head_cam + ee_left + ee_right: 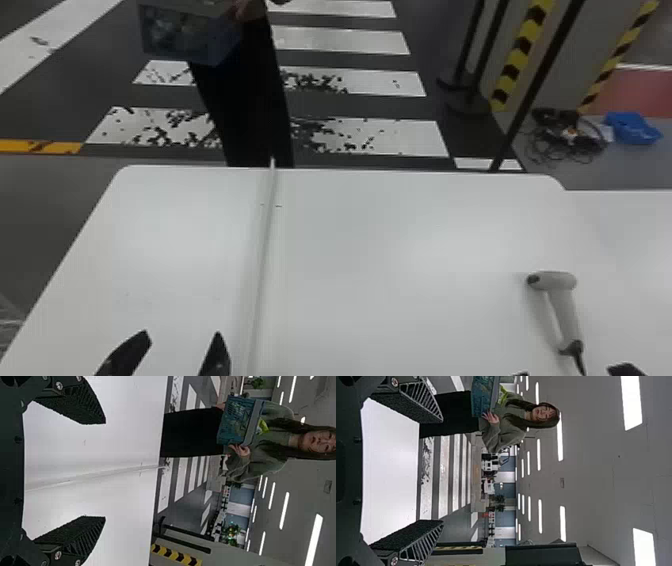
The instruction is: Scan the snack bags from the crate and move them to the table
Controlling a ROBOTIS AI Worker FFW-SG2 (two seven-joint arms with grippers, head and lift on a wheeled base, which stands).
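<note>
At eleven o'clock, beyond the table [400, 225], a person's hand [247, 9] holds the crate [175, 35], bags [262, 427] likely inside. The left gripper [181, 333] and right gripper [442, 471], both wide open, empty, should wait clear until it stands released.

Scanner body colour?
Light grey, almost white, for the scanner; it shows best in the head view.
</note>
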